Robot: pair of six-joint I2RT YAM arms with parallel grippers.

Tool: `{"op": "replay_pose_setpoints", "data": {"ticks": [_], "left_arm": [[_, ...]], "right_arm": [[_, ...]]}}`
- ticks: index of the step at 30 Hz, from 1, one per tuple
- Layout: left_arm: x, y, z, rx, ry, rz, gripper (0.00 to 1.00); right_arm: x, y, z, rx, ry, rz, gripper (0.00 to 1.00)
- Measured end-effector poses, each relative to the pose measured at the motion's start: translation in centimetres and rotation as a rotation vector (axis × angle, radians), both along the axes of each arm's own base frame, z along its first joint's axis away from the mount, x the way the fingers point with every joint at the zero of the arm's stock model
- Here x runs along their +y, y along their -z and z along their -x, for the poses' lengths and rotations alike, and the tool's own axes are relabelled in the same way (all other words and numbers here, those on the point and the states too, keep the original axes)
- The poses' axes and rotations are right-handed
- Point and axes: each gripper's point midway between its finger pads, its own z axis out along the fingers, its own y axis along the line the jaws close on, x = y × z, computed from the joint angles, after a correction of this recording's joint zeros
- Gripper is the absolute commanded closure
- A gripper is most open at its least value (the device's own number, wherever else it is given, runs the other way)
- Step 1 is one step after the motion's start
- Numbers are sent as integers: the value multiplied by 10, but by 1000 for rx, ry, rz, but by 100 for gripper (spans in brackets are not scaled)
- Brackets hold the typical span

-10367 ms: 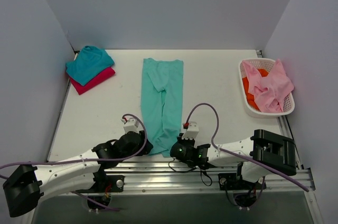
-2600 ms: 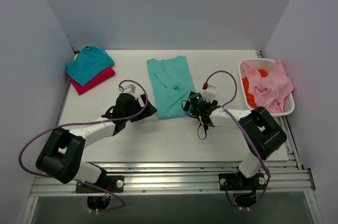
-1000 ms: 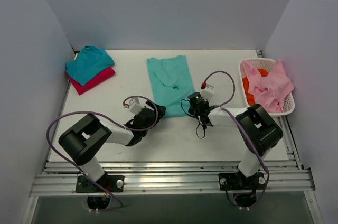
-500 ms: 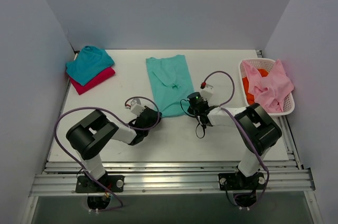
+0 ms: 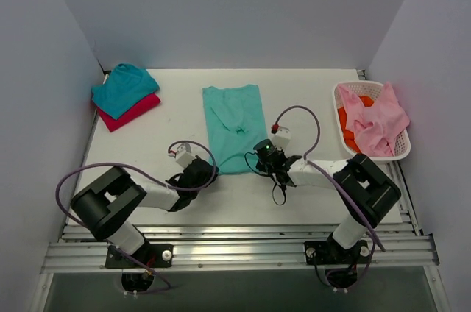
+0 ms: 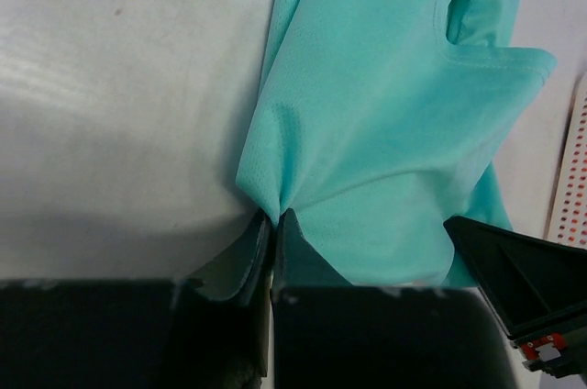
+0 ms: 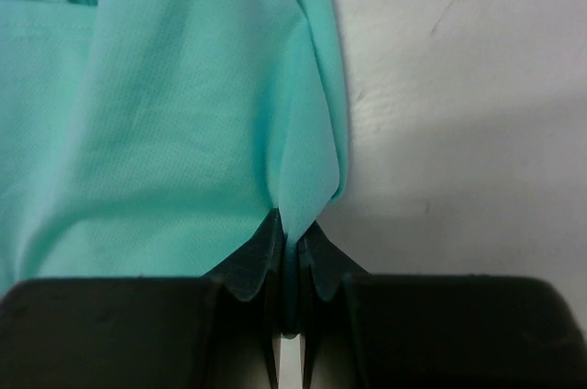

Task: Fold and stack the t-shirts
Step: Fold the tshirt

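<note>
The light mint-green t-shirt [image 5: 235, 124] lies folded lengthwise and doubled in the middle of the table. My left gripper [image 5: 208, 170] is shut on its near left corner [image 6: 275, 196]. My right gripper [image 5: 261, 154] is shut on its near right corner [image 7: 307, 196]. Both grips sit low at the table surface. In the left wrist view the shirt [image 6: 385, 114] fans away from the jaws, with a sleeve at the far right. A darker teal t-shirt [image 5: 121, 90] lies folded on a magenta-red t-shirt [image 5: 136, 112] at the far left corner.
A white lattice basket [image 5: 352, 151] stands at the right edge, holding pink cloth [image 5: 375, 121] and something orange [image 5: 343, 121]. Grey walls close in the table [image 5: 294, 98] on three sides. A metal rail [image 5: 243, 242] runs along the near edge.
Both grippers have drawn the mint-green shirt's near edge toward the near side of the table. The left arm has folded back; the shirt's near hem now sits slightly closer to me.
</note>
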Motion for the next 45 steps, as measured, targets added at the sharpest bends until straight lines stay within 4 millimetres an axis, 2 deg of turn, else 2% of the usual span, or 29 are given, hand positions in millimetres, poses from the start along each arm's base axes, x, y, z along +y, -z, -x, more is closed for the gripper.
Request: {"op": "replay_pose_setpoints", "data": {"ticks": [4, 6, 13, 16, 19, 23, 26, 32, 43, 45], "left_arm": [[8, -3, 29, 28, 53, -43, 98], [9, -13, 42, 30, 86, -57, 98], [22, -69, 63, -36, 131, -44, 98], [31, -89, 67, -65, 131, -57, 96], [37, -106, 64, -92, 126, -83, 94], [44, -117, 51, -101, 102, -147, 94], [50, -121, 39, -96, 85, -194, 94], [67, -129, 20, -96, 43, -230, 94], [85, -146, 10, -106, 23, -214, 94], [88, -146, 7, -104, 20, -212, 91]], "right_arm": [[21, -9, 30, 13, -68, 7, 100], [28, -15, 42, 12, -88, 3, 100], [28, -29, 61, 13, -83, 25, 100], [30, -40, 57, 5, -73, 38, 100], [38, -60, 48, -23, -65, 29, 100], [50, -87, 32, -73, -58, 18, 100], [59, -98, 20, -93, -58, 32, 100], [69, -102, 5, -96, -70, 76, 100], [79, -123, -12, -128, -86, 78, 100], [80, -128, -16, -133, -85, 72, 100]]}}
